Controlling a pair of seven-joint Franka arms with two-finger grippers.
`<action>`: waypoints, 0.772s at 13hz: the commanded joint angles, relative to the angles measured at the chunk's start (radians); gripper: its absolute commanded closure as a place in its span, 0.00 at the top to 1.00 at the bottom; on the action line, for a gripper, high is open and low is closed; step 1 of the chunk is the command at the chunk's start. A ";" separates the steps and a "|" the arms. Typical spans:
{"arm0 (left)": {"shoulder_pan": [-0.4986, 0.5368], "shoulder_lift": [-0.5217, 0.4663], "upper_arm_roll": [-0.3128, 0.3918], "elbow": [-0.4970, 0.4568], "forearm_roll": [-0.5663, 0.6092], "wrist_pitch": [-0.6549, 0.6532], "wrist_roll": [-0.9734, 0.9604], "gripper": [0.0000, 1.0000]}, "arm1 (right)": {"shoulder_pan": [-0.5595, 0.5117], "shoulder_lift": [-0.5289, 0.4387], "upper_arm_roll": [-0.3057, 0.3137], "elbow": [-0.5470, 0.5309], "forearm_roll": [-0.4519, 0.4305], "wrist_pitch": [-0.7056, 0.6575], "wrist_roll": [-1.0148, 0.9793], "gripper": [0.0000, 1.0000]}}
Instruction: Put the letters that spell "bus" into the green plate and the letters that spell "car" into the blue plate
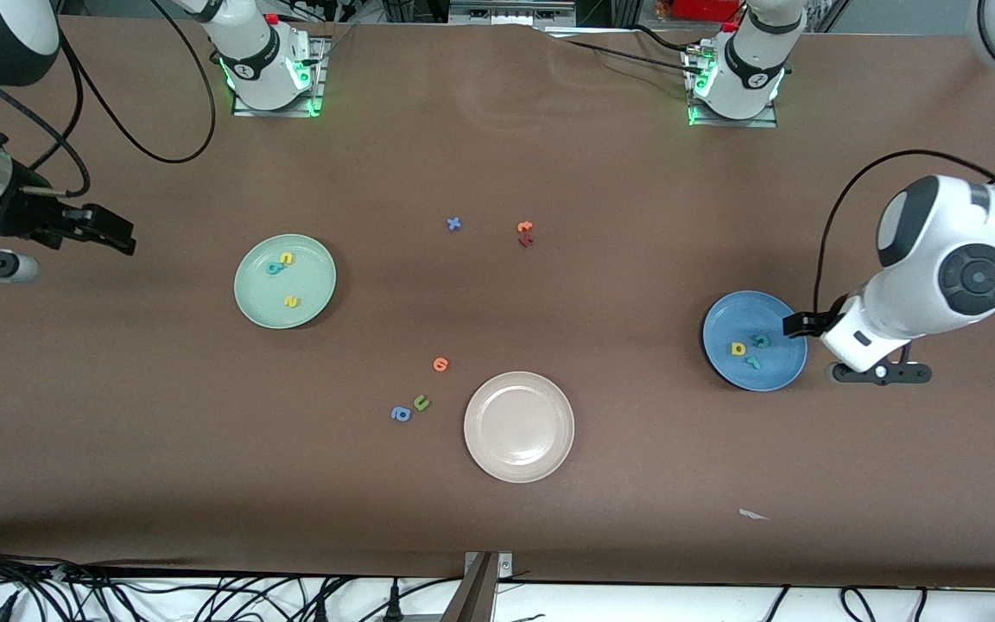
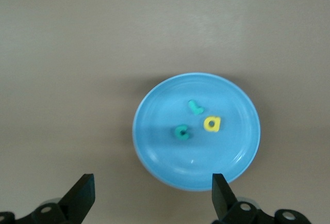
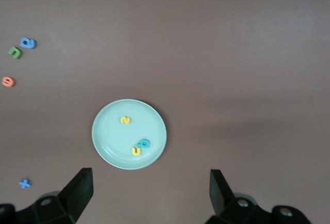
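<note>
Your left gripper (image 2: 150, 197) over the blue plate (image 1: 778, 373) holding teal c (image 2: 181, 131), yellow a (image 2: 212, 124), teal r (image 2: 195, 107), jaws open, your right gripper (image 3: 149, 195) moving, jaws open, green plate (image 1: 256, 308) holding three letters.

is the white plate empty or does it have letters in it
Empty. The white plate shows only bare surface; the nearest loose letters, a green u and an orange one, lie on the table beside it.
</note>
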 commanded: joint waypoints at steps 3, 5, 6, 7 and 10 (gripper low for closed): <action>-0.306 -0.219 0.486 -0.004 -0.398 -0.083 0.362 1.00 | -0.139 -0.196 0.111 -0.204 -0.016 0.121 -0.017 1.00; -0.436 -0.291 0.652 -0.001 -0.462 -0.109 0.425 1.00 | -0.151 -0.170 0.111 -0.162 -0.010 0.117 -0.020 1.00; -0.457 -0.331 0.667 0.010 -0.466 -0.114 0.422 1.00 | -0.153 -0.166 0.112 -0.156 -0.009 0.106 -0.020 1.00; -0.508 -0.365 0.705 0.019 -0.466 -0.141 0.414 1.00 | -0.151 -0.161 0.111 -0.153 -0.004 0.101 -0.021 1.00; -0.576 -0.400 0.767 0.083 -0.462 -0.195 0.409 1.00 | -0.150 -0.143 0.111 -0.139 -0.002 0.100 -0.073 1.00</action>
